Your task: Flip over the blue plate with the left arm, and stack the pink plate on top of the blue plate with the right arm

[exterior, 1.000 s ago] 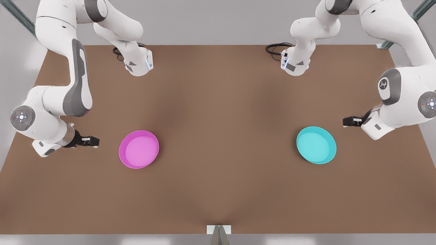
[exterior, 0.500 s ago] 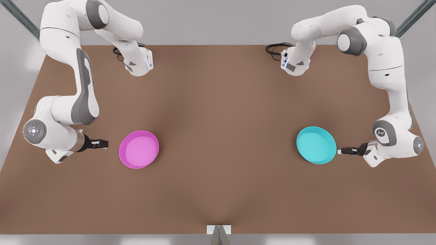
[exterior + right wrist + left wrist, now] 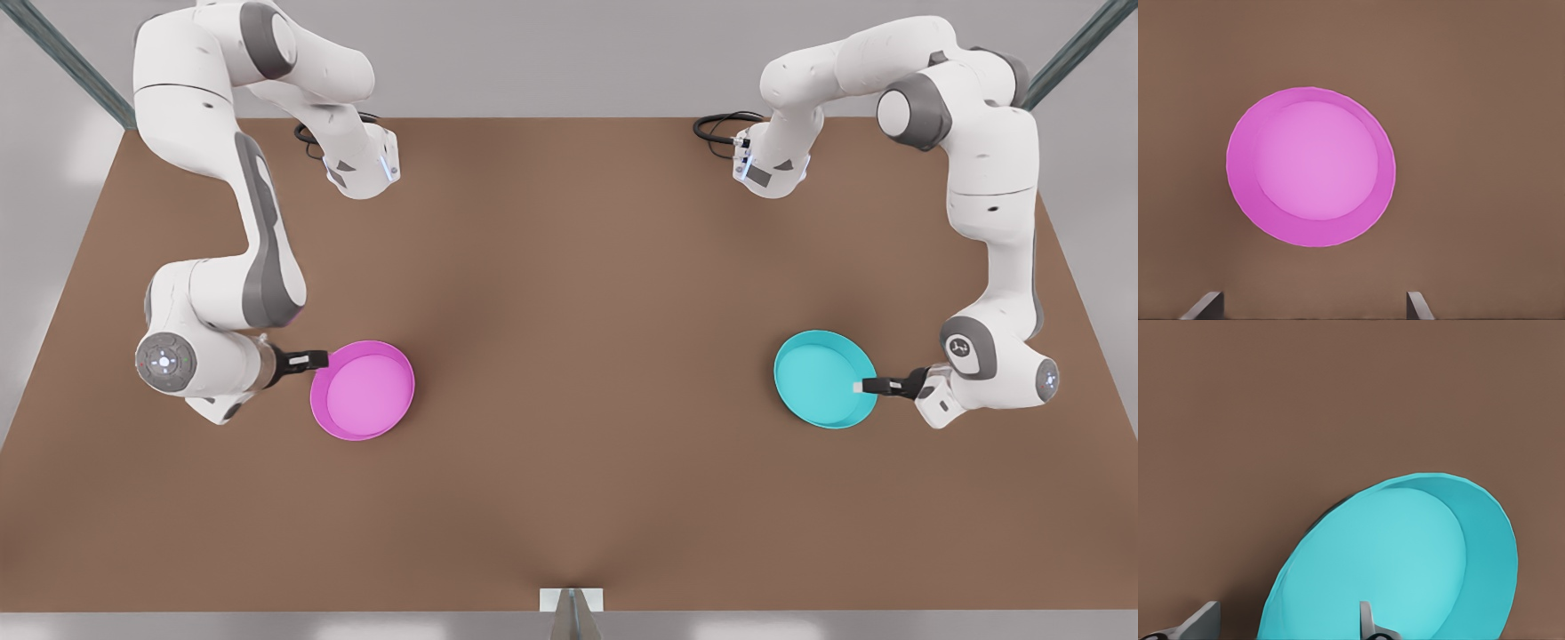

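A brown table (image 3: pixel 569 356) is being shown from above, with pale grey walls behind it and two white arms mounted at its far edge. The pink plate (image 3: pixel 362 390) is lying rim-up in the centre-left of the front view, and the blue plate (image 3: pixel 825 380) is lying rim-up in the centre-right, well apart from it. The left gripper (image 3: pixel 859 387) is being held low at the blue plate's right edge in the front view; its fingers are spread, with one finger (image 3: pixel 1366 621) over the dish's inside and the other outside the rim, so the rim is being straddled. The right gripper (image 3: pixel 318 359) is being held at the pink plate's upper-left rim in the front view, its fingers spread wide.
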{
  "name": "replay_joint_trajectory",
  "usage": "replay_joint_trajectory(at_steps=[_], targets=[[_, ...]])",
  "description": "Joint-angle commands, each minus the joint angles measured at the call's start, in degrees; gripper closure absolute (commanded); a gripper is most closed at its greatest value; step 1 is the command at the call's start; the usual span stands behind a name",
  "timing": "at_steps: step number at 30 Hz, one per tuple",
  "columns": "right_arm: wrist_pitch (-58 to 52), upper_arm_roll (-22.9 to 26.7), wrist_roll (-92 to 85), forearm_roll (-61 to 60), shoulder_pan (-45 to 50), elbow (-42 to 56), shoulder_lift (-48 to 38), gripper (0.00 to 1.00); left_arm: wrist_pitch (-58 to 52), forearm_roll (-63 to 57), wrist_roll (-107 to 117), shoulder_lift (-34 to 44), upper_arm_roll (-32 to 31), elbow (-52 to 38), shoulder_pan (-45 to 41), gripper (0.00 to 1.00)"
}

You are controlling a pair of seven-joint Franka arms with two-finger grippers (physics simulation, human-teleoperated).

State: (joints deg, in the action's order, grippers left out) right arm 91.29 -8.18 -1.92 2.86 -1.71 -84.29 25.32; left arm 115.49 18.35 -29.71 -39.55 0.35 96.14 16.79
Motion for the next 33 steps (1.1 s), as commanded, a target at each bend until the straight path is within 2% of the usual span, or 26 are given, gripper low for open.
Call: replay_joint_trajectory(at_steps=[1,5,6,7,12,21,29,31,33], targets=[[0.0,0.0,0.1,0.0,-0.1,0.1,0.0,0.00,0.0,0.0,0.1,-0.1,0.0,0.0,0.0,0.00],[0.3,0.1,0.0,-0.1,-0.9,0.4,0.1,0.00,-0.2,0.0,0.0,-0.6,-0.1,0.1,0.2,0.01],[0.4,0.2,-0.2,0.0,-1.4,0.4,0.1,0.00,-0.2,0.0,0.1,-0.7,-0.1,0.1,0.2,0.07],[0.4,0.2,-0.2,-0.1,-2.5,0.4,0.1,0.00,-0.2,-0.1,0.1,-0.7,-0.1,0.1,0.2,0.18],[0.4,0.2,-0.2,-0.1,-2.3,0.4,0.2,0.00,-0.3,-0.1,0.1,-1.1,-0.1,0.1,0.2,0.32],[0.3,0.0,-0.3,0.4,-1.5,0.4,0.3,0.00,-1.2,-0.1,0.1,-1.3,-0.1,0.1,0.2,0.44],[-0.1,-0.7,-0.5,0.1,-1.6,0.8,-0.1,0.00,-1.1,0.0,0.2,-1.7,-0.1,0.1,0.3,0.44],[-0.1,-0.7,-0.5,-0.1,-2.3,0.8,0.1,0.00,-1.1,-0.1,0.2,-1.7,-0.1,0.1,0.3,0.49],[0.5,-0.7,-0.1,0.0,-2.0,0.8,0.3,0.00,-1.1,-0.1,0.1,-2.0,-0.1,0.0,0.4,0.50]])
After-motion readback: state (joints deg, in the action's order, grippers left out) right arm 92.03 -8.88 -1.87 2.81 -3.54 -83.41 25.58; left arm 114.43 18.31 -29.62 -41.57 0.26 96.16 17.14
